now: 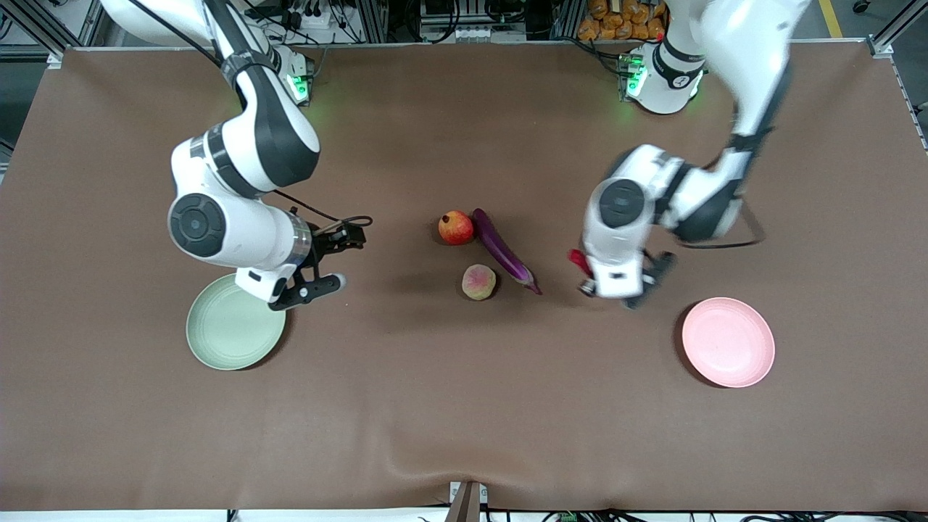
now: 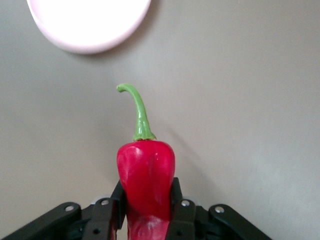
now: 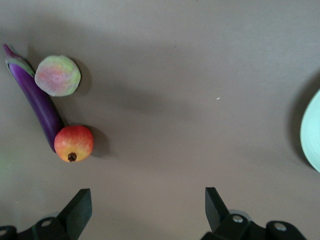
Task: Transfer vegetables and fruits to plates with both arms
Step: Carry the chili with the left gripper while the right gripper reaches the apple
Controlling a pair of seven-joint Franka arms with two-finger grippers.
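Brown table [image 1: 464,406], 2 plates (green [image 1: 235,331], pink [image 1: 728,341]), 4 produce

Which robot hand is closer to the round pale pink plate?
Left. The left gripper, shut on the shiny red chili pepper, is right beside the round pale pink plate. The open right gripper is by the pale green plate, at the right arm's end.

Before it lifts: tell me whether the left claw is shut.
Shut: the left claw grips the red chili pepper between its fingers.
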